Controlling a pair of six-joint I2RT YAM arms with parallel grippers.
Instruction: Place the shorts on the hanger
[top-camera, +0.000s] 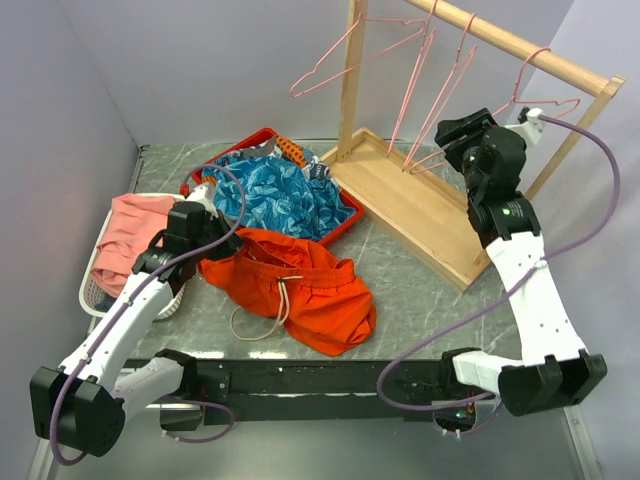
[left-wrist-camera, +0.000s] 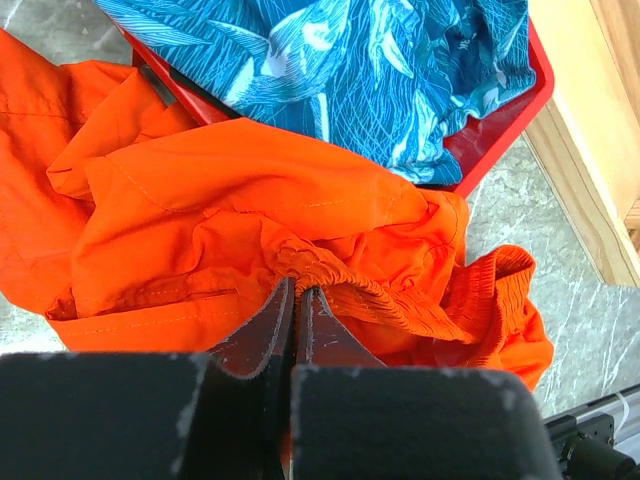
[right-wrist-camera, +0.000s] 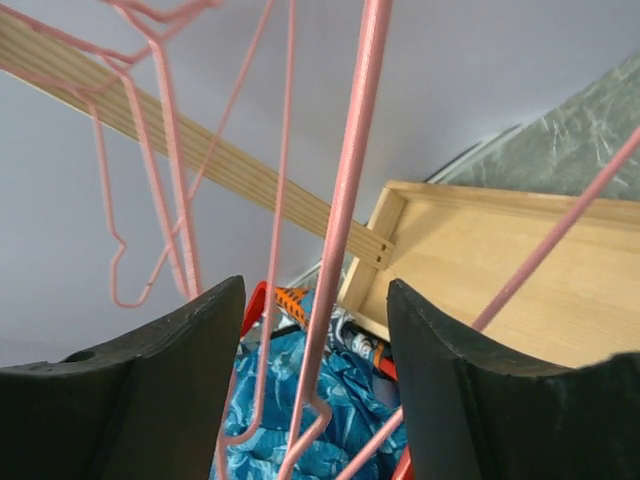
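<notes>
Spreading under both arms is the grey table (top-camera: 420, 290). The wooden rack (top-camera: 420, 205) stands on it around the right gripper (right-wrist-camera: 315, 290), with its rail above and beyond the fingers and its base below them. The shorts (left-wrist-camera: 250, 200) lie crumpled on the table directly ahead of the left gripper (left-wrist-camera: 297, 292), well apart from the right one. The left jaws are pressed together on a fold of orange cloth at the gathered waistband, so this gripper has the shorts pinched. Just beyond the shorts from those tips sits a red tray (left-wrist-camera: 500, 130) heaped with a blue leaf-print garment (left-wrist-camera: 350, 70); the shorts lie against its rim. Left of the left gripper stands a white basket (top-camera: 90, 295) with pink cloth (top-camera: 135, 225) in it. The right jaws stand wide apart and hold nothing. One pink hanger (right-wrist-camera: 355, 180) runs down between the two fingers; it seems to touch neither, though the close view makes that hard to judge. More hangers (right-wrist-camera: 170, 150) hang to that gripper's left. The white drawstring (top-camera: 284, 298) trails off the shorts onto the table, right of the left arm.
</notes>
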